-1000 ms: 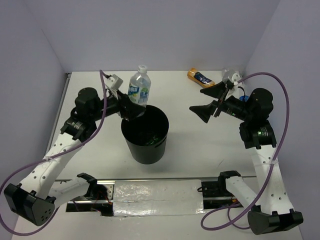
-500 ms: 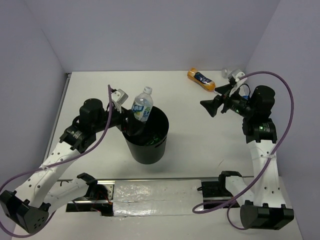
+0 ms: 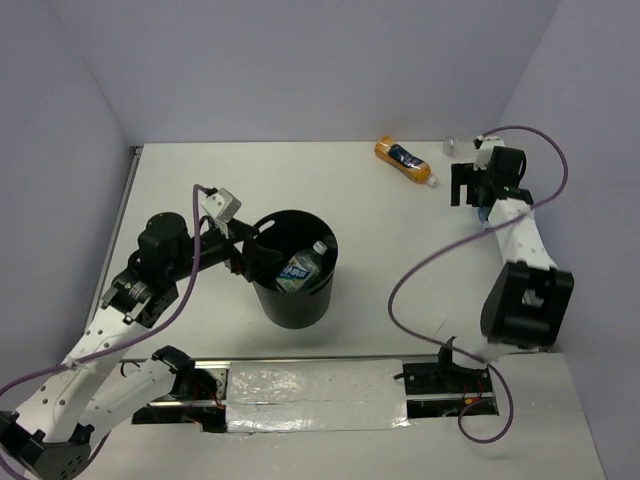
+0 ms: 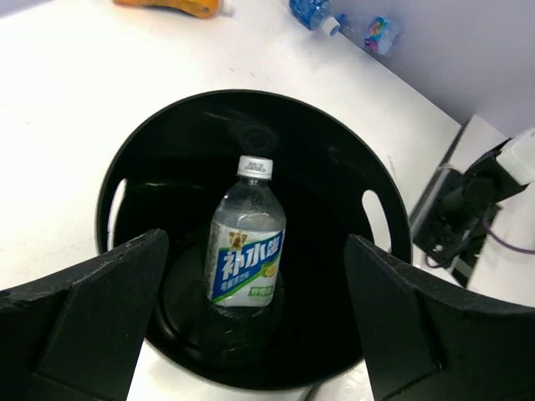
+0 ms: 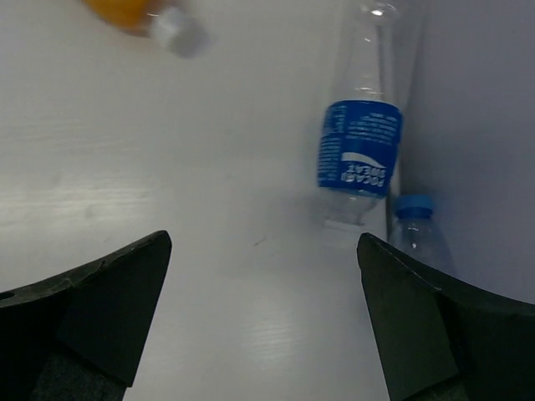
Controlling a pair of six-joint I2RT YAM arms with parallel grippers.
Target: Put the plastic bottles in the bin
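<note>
Top view: your left tool (image 3: 252, 255) gapes empty at the nine o'clock rim of the bin (image 3: 318, 290); right tool (image 3: 468, 190) is open too. Left wrist: one bottle (image 4: 247, 251) is inside the bin. Right wrist: a blue-labelled bottle (image 5: 359, 159) lies at one o'clock, so your next move is likely to advance and close on it.

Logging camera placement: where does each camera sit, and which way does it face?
Top external: high behind, looking down; left arm, right arm show.
Left wrist: above the bin, looking in; open left gripper shows.
Right wrist: faces a blue-labelled bottle by the wall; open right gripper shows.
Shared: top and left wrist see the binned bottle.
</note>
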